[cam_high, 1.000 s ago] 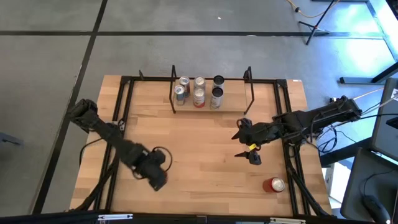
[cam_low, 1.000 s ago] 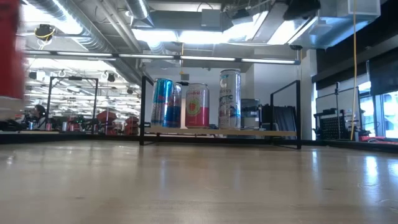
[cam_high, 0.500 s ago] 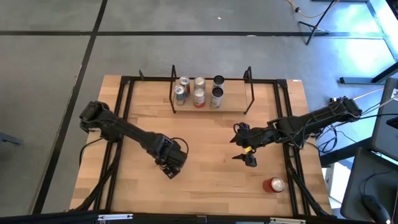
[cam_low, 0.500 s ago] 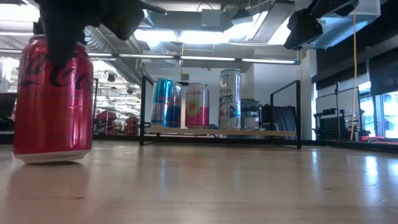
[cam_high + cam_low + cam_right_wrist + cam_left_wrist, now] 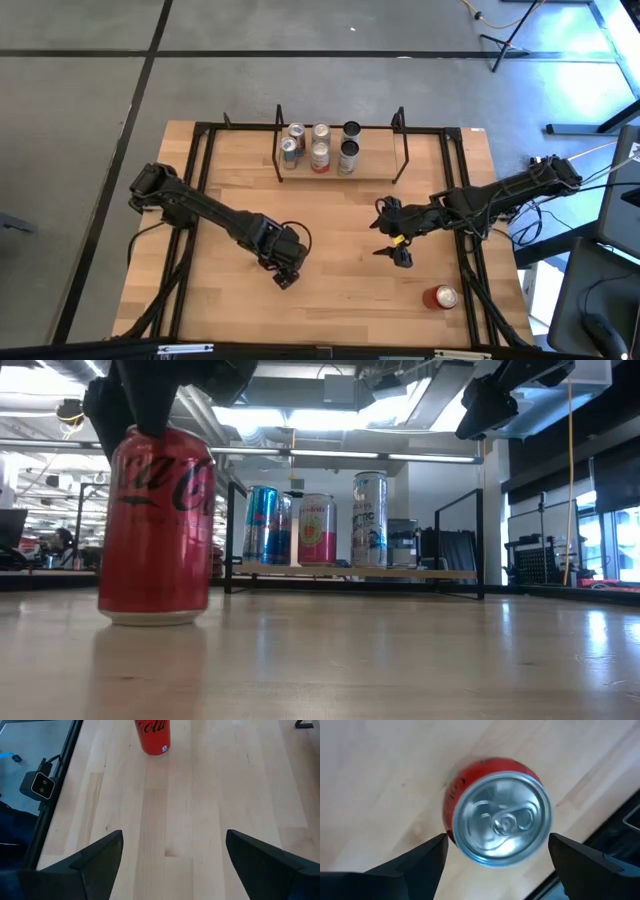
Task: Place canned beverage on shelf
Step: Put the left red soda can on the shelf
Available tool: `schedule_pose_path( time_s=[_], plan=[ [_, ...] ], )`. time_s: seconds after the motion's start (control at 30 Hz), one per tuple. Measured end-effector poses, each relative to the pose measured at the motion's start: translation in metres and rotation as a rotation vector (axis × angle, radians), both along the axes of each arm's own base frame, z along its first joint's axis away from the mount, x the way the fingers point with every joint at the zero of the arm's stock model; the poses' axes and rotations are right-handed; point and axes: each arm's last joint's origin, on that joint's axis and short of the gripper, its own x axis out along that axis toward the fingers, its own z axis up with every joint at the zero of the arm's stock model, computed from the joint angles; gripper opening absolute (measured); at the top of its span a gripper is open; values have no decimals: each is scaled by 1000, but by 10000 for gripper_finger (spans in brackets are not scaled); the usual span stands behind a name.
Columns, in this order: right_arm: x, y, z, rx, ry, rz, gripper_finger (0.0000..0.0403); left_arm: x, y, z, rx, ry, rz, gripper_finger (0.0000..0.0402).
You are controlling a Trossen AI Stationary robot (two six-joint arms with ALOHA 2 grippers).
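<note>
A red cola can [image 5: 156, 525] stands upright under my left gripper [image 5: 285, 268], left of the table's middle, toward the near edge. The left wrist view looks down on its silver top [image 5: 500, 820], and the gripper is open around it. A second red can [image 5: 440, 296] stands upright near the table's right front corner and also shows in the right wrist view [image 5: 153, 735]. My right gripper [image 5: 400, 252] is open and empty above the table, just behind that can. The shelf [image 5: 380, 168], a wood board between two black wire end frames, stands at the far middle. My left gripper comes at the can from above, pointing down. Its two fingers [image 5: 427, 857] stand on opposite sides of the can's wall near the top rim [image 5: 448, 827]. The can is upright; its base [image 5: 152, 616] rests on the table.
Several cans [image 5: 320, 148] stand on the shelf board, toward its left and middle, and also show in the low view [image 5: 318, 530]. The board's right part is bare. Black rails [image 5: 470, 280] run along the table's edges. Bare wood lies between the grippers and the shelf.
My left gripper has gone toward the table's right edge and slightly toward the far edge, carrying the red can along. The can has stayed upright under the fingers.
</note>
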Motion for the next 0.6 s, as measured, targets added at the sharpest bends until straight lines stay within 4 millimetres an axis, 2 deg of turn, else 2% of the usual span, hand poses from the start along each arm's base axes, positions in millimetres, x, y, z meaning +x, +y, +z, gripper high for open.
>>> schedule_pose_path(
  time_s=[0.17, 0.37, 0.6],
  plan=[
    [0, 0, 0, -1, -2, 1, 340, -1, -1, 2, -13, 1, 12, 328],
    [1, 1, 1, 13, -17, 9, 340, -5, -7, 19, 20, -4, -8, 328],
    [26, 9, 0, 61, -150, 13, 340, -18, -28, 50, 94, -31, -91, 328]
  ],
)
